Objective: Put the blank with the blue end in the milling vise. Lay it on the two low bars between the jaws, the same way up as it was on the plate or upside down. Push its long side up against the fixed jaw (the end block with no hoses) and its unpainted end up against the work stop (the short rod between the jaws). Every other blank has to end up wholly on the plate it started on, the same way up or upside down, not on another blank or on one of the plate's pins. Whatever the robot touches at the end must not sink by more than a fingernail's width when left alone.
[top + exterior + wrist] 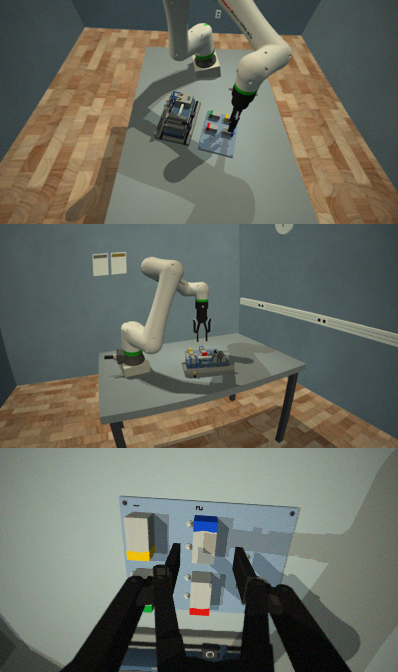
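The blank with the blue end (pixel 206 540) lies on the pale blue plate (pixel 205 555), beside two pins, its blue end pointing away from the vise. In the top view it is at the plate's right side (pixel 229 133). My gripper (pixel 207 556) hangs well above the plate, over this blank, with its fingers partly open and nothing between them; it also shows in the side view (pixel 201 339). The milling vise (pixel 177 117) stands left of the plate, with a white rod between its jaws.
Three other blanks lie on the plate: yellow end (pixel 138 538), red end (pixel 201 593), and green end (pixel 147 608), mostly hidden behind a finger. The arm's base (pixel 205 65) stands behind the vise. The vise's edge (pixel 200 650) shows at the bottom of the wrist view.
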